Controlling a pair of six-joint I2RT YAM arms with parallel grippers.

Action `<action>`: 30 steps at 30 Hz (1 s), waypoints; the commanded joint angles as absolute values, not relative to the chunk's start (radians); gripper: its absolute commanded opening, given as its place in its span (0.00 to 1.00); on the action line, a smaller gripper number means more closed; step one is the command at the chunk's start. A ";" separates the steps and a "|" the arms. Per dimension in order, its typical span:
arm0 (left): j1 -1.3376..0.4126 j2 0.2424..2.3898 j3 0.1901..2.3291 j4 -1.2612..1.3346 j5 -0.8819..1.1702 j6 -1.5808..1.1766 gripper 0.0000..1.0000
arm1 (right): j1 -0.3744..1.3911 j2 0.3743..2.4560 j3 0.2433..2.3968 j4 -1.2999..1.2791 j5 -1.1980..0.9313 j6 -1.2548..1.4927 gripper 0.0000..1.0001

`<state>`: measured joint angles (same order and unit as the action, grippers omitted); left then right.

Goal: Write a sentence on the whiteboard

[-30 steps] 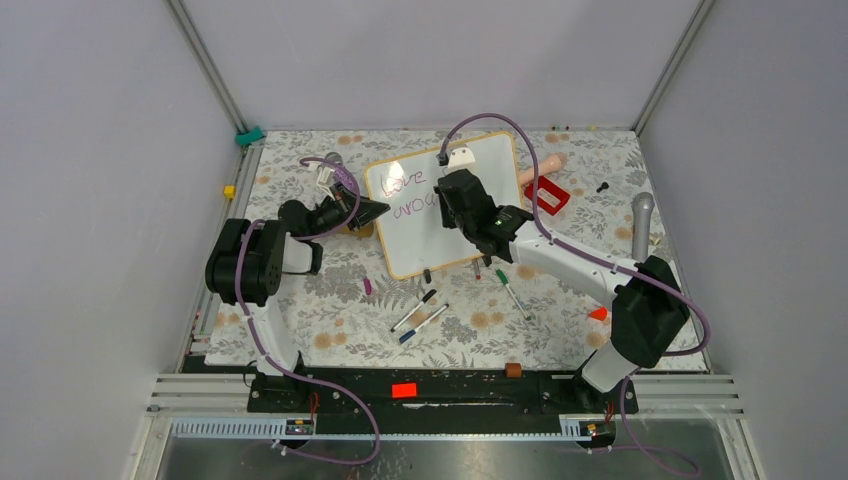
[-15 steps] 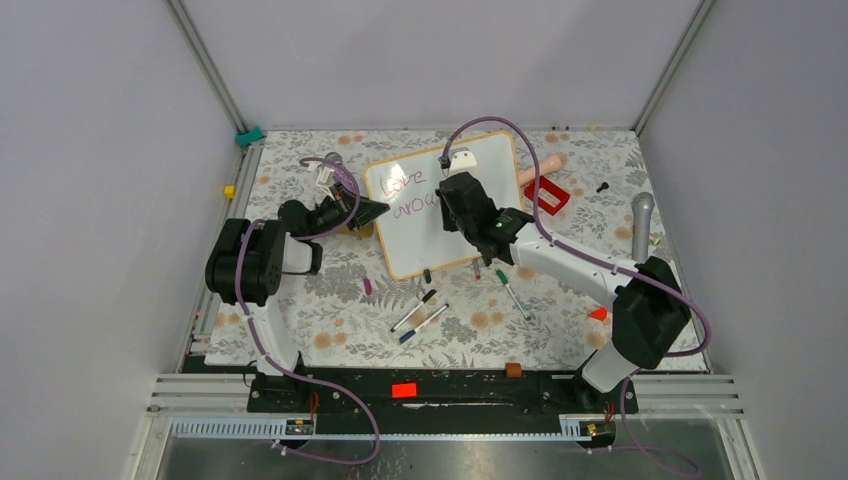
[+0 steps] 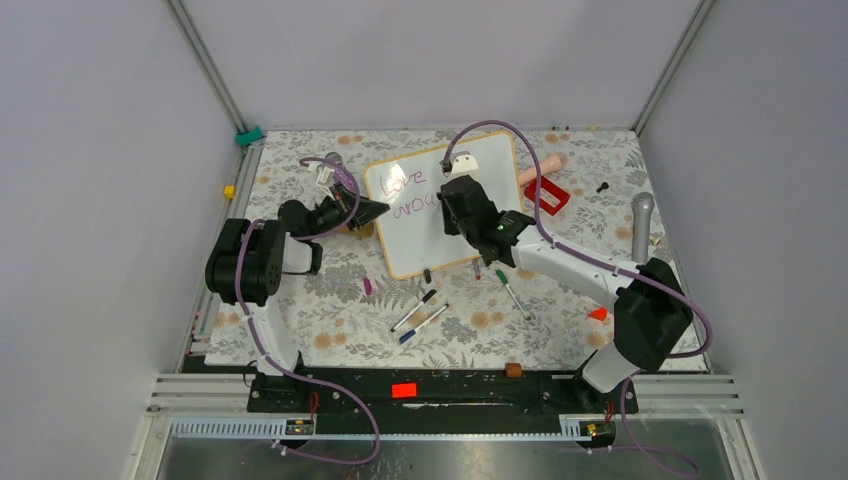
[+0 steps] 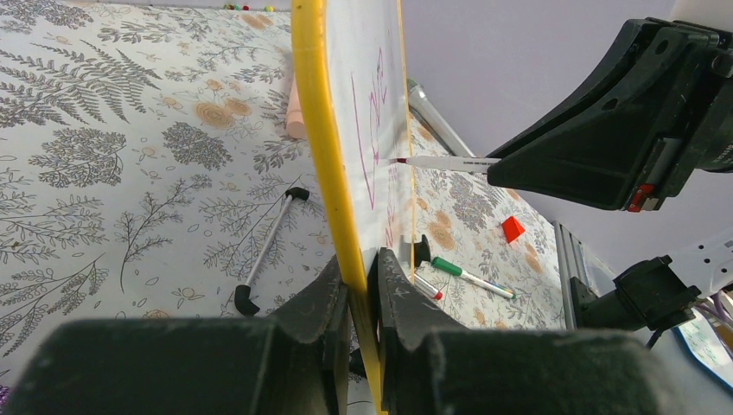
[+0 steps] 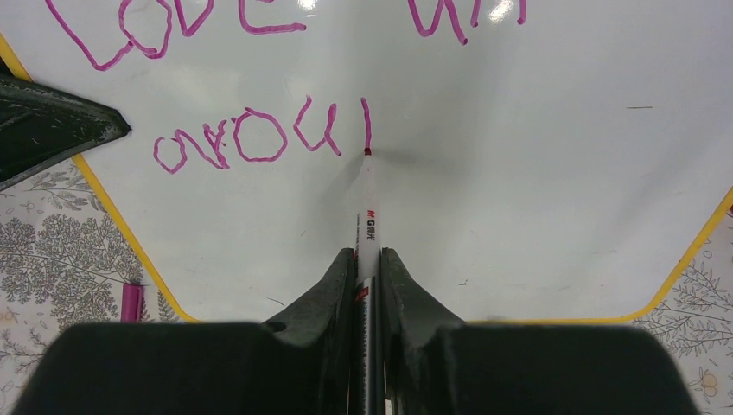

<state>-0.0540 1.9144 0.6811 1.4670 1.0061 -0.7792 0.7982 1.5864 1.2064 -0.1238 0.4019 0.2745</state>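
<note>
Under the right fingers, the sentence partly hidden.

I see bright, even light from above, with only soft shadows. Glare spots shine along the top of the whiteboard. Close up, the left gripper and right gripper look blurred.

A table under a grey-and-tan fern-print cloth carries a black-capped and a blue-capped white marker at six o'clock, a green-capped marker at five, a small orange wedge at four, a grey cylinder at three and a red rectangular frame at two.
</note>
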 commanded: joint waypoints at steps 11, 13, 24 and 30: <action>-0.052 1.951 0.678 1.477 1.083 -0.620 0.00 | 0.788 1.610 1.287 -0.153 0.452 0.250 0.00; -0.052 1.952 0.678 1.477 1.084 -0.620 0.00 | 0.786 1.611 1.292 -0.153 0.452 0.248 0.00; -0.052 1.955 0.680 1.478 1.084 -0.622 0.00 | 0.777 1.629 1.325 -0.159 0.454 0.237 0.00; -0.051 1.954 0.681 1.476 1.083 -0.622 0.00 | 0.771 1.633 1.334 -0.159 0.453 0.235 0.00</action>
